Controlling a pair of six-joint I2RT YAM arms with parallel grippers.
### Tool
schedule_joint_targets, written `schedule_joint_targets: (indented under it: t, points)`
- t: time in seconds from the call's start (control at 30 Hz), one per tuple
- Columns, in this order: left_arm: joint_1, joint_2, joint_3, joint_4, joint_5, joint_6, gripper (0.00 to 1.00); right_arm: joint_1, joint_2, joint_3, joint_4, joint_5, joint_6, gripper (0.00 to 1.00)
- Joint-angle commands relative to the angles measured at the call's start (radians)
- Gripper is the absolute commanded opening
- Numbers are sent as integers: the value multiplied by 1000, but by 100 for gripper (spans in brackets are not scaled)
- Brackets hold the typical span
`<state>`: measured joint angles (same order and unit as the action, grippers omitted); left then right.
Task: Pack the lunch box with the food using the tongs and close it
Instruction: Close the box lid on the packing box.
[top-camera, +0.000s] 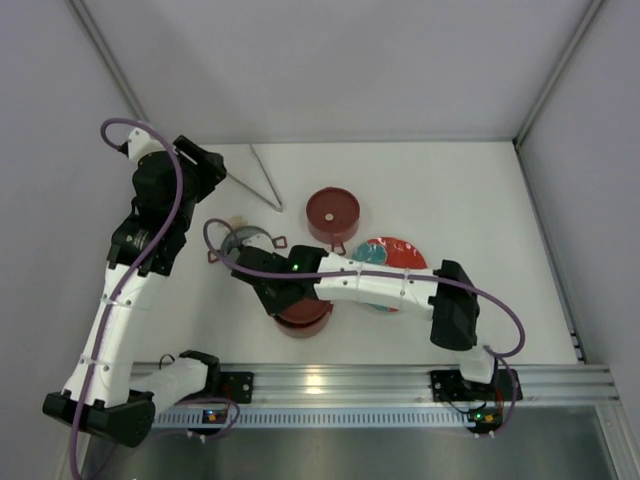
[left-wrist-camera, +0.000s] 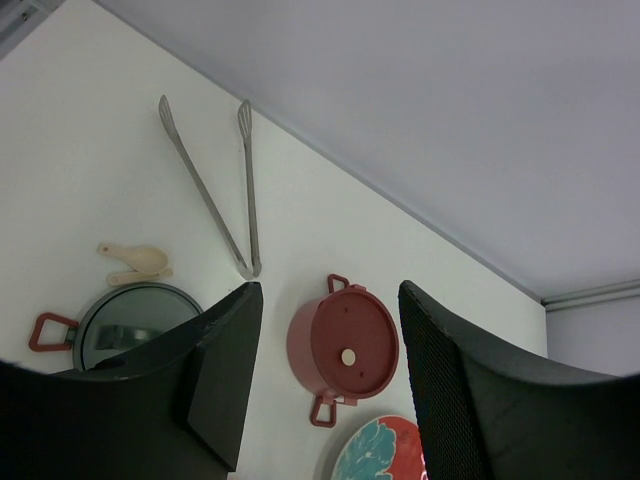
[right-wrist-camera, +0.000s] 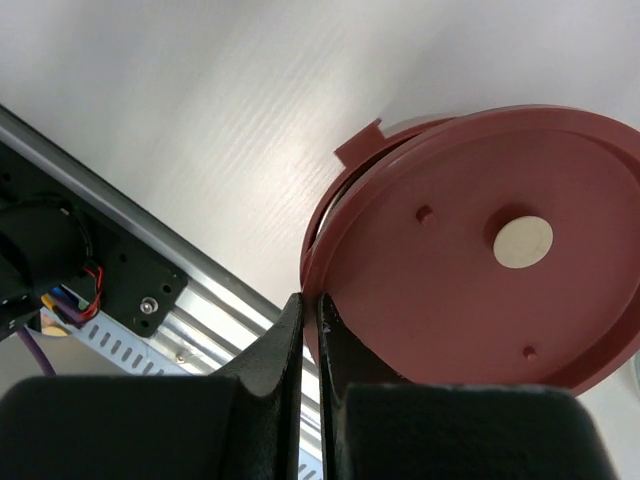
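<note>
The silvery tongs (top-camera: 262, 185) (left-wrist-camera: 212, 190) lie in a narrow V on the table at the back left. My left gripper (top-camera: 207, 165) (left-wrist-camera: 328, 292) hovers just left of them, open and holding nothing. One pink lunch box pot (top-camera: 333, 215) (left-wrist-camera: 340, 345) stands at mid-table with its maroon lid on. An open pot with a steel inside (top-camera: 243, 243) (left-wrist-camera: 130, 318) stands to its left, and two pale cream food pieces lie beside it. My right gripper (top-camera: 293, 303) (right-wrist-camera: 310, 300) is shut on the rim of a maroon lid (top-camera: 305, 316) (right-wrist-camera: 480, 270), held tilted over another pink pot (right-wrist-camera: 360, 145).
A red plate with a teal flower (top-camera: 395, 255) (left-wrist-camera: 380, 455) lies right of centre, partly under my right arm. The aluminium base rail (top-camera: 380, 385) (right-wrist-camera: 190, 300) runs along the near edge, close to the held lid. Walls enclose the back and both sides.
</note>
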<state>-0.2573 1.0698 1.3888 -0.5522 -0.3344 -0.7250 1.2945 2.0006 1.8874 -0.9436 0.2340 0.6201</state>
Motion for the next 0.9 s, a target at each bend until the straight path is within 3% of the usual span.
schedule_joint_targets:
  t: [0.0, 0.27, 0.6, 0.87]
  points:
    - [3, 2, 47, 0, -3, 25, 62, 35, 27, 52, -27, -16, -5, 0]
    - [3, 5, 46, 5, 26, 29, 62, 51, 50, 27, -26, -16, -8, 2]
    - [3, 4, 41, 1, 44, 35, 62, 49, 38, -20, 19, -25, -20, 26]
    - [3, 1, 38, 0, 55, 38, 62, 40, 18, -27, 55, -9, -33, 29]
